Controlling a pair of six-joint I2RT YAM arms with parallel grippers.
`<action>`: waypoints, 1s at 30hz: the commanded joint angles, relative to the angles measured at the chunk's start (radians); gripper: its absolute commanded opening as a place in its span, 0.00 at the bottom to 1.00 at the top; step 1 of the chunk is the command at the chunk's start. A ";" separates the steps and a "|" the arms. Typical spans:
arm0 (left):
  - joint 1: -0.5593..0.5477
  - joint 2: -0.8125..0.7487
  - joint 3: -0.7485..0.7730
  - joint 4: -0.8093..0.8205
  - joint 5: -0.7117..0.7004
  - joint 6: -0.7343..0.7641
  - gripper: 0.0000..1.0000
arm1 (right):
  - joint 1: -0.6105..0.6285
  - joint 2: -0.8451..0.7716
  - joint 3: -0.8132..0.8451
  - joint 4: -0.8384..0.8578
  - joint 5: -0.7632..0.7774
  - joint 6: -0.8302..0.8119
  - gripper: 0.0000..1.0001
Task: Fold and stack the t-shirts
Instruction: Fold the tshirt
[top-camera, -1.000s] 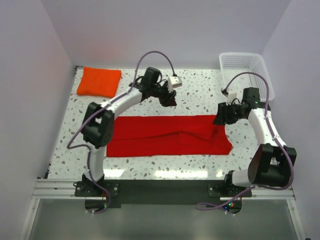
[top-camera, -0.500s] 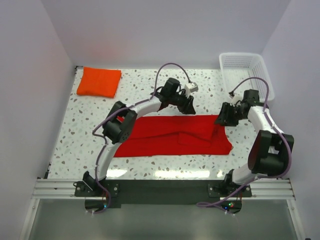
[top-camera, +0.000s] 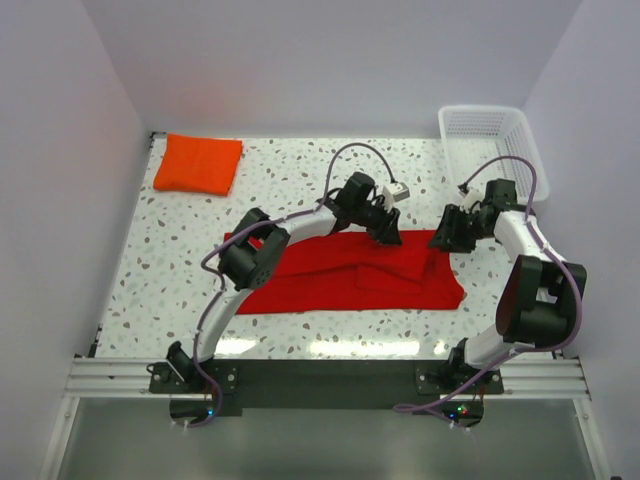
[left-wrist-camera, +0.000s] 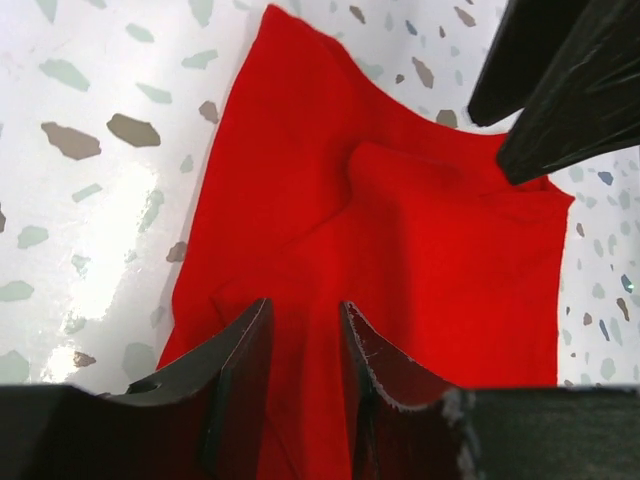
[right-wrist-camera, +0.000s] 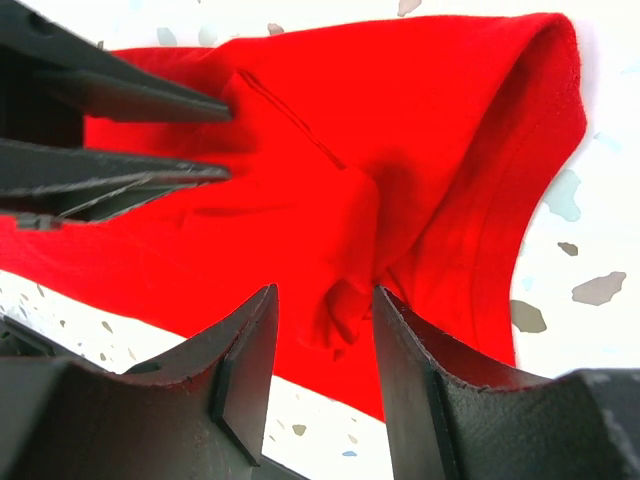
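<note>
A red t-shirt (top-camera: 330, 275), folded into a long band, lies across the middle of the table. Its right end is bunched into folds. My left gripper (top-camera: 388, 233) hovers low over the shirt's far right part. In the left wrist view the left gripper (left-wrist-camera: 305, 305) is open with red cloth (left-wrist-camera: 420, 240) below the gap. My right gripper (top-camera: 446, 238) is at the shirt's far right corner. In the right wrist view the right gripper (right-wrist-camera: 325, 290) is open with a raised fold of the shirt (right-wrist-camera: 345, 250) between its fingers. A folded orange t-shirt (top-camera: 198, 163) lies at the far left.
A white basket (top-camera: 490, 135) stands at the far right corner. The two grippers are close together, and the right gripper's fingers (left-wrist-camera: 560, 80) show in the left wrist view. Walls enclose the table on three sides.
My left arm has swung right from the far middle of the table to the shirt's right end. My right gripper has shifted slightly and stays at the shirt's right corner.
</note>
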 joint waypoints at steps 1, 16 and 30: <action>0.007 0.015 0.050 0.057 -0.019 -0.028 0.38 | 0.000 -0.002 0.004 0.028 0.006 0.013 0.46; 0.002 0.058 0.084 0.063 -0.010 -0.054 0.27 | 0.000 -0.001 0.009 0.019 -0.001 -0.007 0.47; 0.010 0.046 0.118 0.067 -0.048 -0.053 0.03 | 0.000 -0.012 0.003 0.022 -0.008 -0.013 0.47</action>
